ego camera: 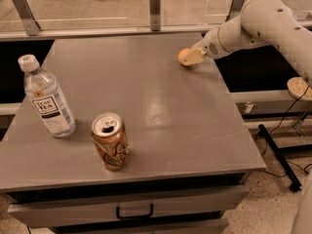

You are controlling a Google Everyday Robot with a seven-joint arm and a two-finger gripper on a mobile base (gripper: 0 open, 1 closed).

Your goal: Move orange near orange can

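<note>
1. Surfaces and shapes. We note a desk with a flat, smooth grey top that shows a dull sheen near its centre. A drawer with a dark handle runs below its front edge.

2. Task objects. The orange is a small ball with matte skin. The orange can is an upright orange-brown metal cylinder with pale swirling print, a silver top and a slightly dented wall.

3. Containers. We see a dark opening in the top of the orange can; we cannot tell what is inside. A clear plastic bottle with a white cap and a printed tea label stands upright; we cannot tell its fill level.

4. Positions, read from the desk centre.
- Orange: about 1 o'clock, near the far right edge.
- Orange can: about 7 o'clock, near the front edge and well apart from the orange.
- Bottle: about 9 o'clock, near the left edge, at 10 o'clock from the can.

5. Gripper. A white, smooth-shelled arm reaches in from 2 o'clock. Its tan gripper sits low over the desk at the orange. The orange shows at the gripper's 9 o'clock side, touching or just beside it. We cannot tell whether the gripper is open, closed or gripping the orange.
</note>
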